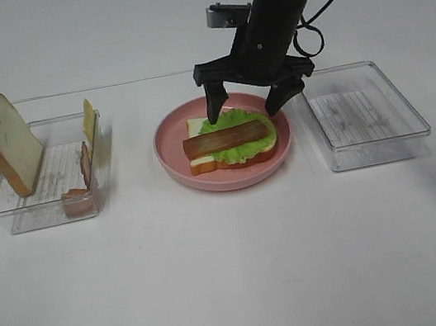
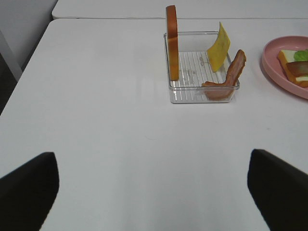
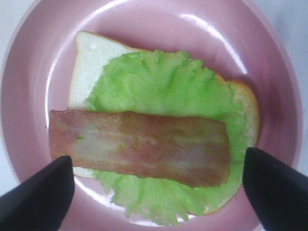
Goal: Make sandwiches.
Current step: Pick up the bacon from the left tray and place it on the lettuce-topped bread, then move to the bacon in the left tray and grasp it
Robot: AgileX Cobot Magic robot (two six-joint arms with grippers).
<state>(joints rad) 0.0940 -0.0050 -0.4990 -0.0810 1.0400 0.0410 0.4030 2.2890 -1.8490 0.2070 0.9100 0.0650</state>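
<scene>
At centre of the high view: round pink plate (image 1: 175, 163) on white table (image 1: 237, 277), bearing the sandwich stack (image 1: 227, 140). White bread slice with orange-brown crust (image 1: 195, 125) lowest, ruffled green lettuce leaf (image 1: 241, 152) on it, reddish-brown meat strip (image 1: 226, 138) flat on top.
Above the plate, high view: right gripper (image 1: 246, 112), jaws spread wide, gripping nothing, tips low over the far edge of the stack.
Left of the high view: clear plastic rectangular tray (image 1: 42, 211) holding second bread slice (image 1: 7, 144) on edge, thin yellow cheese slice (image 1: 90, 122) and spare meat strips (image 1: 84, 164).
Right of the high view: second clear tray (image 1: 368, 161), just beside the plate.
Left wrist view: left gripper (image 2: 151, 192), spread wide and empty over bare table, well apart from the tray in the upper middle of the frame.
Right wrist view: dark fingers (image 3: 43, 197) at both lower corners, wide apart, clear of the meat strip, with the stack filling mid-frame.
</scene>
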